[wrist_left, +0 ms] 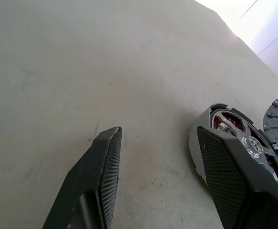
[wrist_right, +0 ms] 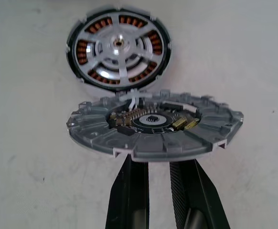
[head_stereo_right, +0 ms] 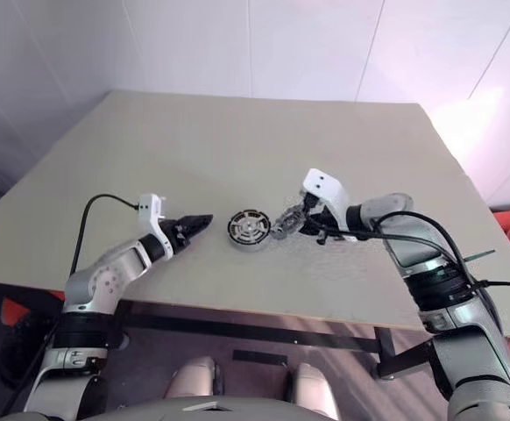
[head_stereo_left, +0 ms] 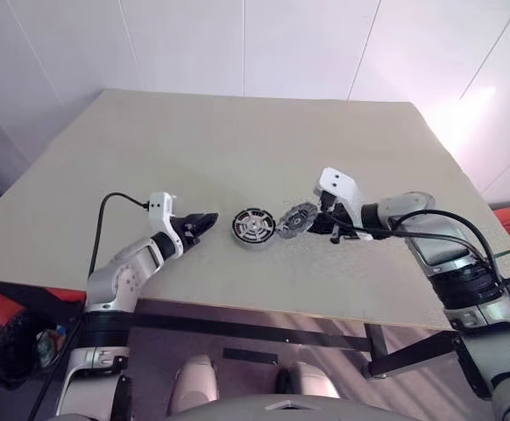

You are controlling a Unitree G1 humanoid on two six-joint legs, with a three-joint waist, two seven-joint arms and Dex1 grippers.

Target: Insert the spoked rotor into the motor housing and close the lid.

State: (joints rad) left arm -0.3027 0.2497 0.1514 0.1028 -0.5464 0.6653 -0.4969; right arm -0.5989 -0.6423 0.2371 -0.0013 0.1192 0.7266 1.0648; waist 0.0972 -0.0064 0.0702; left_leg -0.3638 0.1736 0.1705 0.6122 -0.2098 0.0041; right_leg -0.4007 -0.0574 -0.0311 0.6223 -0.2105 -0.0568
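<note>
Spoked rotor [wrist_right: 118, 45] already seated inside the motor housing [wrist_right: 118, 76], copper windings visible between the spokes. Housing resting flat on the bench [head_stereo_left: 237, 140], roughly midway between the two arms. Lid [wrist_right: 154, 129] just beside the housing on the right, off the housing, tilted above the bench and pinched at its edge by the right gripper [wrist_right: 158, 164], fingers clenched on it. Small circuit board and gold contacts visible in the lid's centre. Left gripper [head_stereo_left: 204, 224] released and spread, holding nothing, low over the bench just left of the housing, one finger [wrist_left: 229, 176] close alongside its wall.
</note>
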